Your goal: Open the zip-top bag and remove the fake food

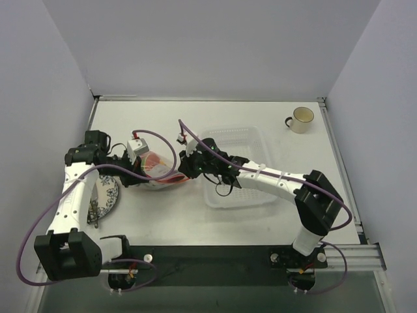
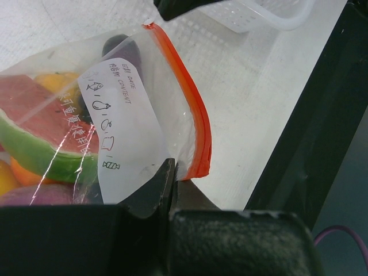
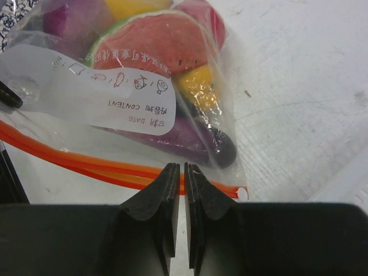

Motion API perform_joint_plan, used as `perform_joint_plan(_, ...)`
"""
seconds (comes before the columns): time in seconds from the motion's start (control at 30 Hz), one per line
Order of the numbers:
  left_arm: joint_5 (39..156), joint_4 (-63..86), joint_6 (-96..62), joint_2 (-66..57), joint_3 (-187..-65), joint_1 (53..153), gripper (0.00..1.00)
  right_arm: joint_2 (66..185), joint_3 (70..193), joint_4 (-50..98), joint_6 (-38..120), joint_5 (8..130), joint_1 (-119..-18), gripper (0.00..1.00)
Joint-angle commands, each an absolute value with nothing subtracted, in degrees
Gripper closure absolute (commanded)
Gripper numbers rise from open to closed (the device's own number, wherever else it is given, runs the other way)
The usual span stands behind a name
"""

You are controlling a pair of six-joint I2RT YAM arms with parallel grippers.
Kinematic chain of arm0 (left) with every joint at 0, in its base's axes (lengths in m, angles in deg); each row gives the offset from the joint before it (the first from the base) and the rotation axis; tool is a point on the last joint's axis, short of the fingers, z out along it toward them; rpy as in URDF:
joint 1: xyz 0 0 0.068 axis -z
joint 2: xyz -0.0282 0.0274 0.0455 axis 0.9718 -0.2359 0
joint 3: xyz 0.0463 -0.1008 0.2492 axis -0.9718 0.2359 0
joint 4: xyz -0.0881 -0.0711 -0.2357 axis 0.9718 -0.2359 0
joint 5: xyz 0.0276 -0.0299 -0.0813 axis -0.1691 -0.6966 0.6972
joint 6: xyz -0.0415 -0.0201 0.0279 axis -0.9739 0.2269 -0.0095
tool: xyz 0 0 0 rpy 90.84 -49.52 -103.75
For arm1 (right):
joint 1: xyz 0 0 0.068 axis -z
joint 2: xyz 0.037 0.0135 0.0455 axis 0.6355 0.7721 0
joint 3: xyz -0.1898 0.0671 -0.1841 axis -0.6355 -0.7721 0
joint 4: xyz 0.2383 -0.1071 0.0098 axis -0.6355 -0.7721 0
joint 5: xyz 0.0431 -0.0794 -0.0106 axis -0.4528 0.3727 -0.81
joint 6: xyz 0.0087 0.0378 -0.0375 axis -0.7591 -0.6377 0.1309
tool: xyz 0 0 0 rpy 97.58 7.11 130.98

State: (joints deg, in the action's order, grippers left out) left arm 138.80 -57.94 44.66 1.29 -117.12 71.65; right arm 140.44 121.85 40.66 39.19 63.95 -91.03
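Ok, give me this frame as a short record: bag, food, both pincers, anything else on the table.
bag: left of the basket
food: inside the bag
left pincer: shut on a bag corner, beside the zip strip
right pincer: closing on the zip strip
other: mug far right; plate under the left arm

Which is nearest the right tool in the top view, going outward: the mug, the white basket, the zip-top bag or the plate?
1. zip-top bag, at the tips of the right tool, on its left.
2. white basket, just to its right.
3. plate, near left side.
4. mug, far right corner.
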Motion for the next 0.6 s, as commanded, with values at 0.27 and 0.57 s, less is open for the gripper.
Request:
perform_joint_plan(0.27, 141.0, -58.2, 45.6, 2.5, -117.2, 71.3, 1.0, 136.4, 116.2, 49.1, 32.4, 66.4, -94.3, 0.99)
perform_joint_plan(0.57, 142.0, -59.2, 44.9, 3.2, -119.3, 71.3, 1.0, 138.8, 116.5, 51.4, 29.2, 65.8, -96.1, 1.0)
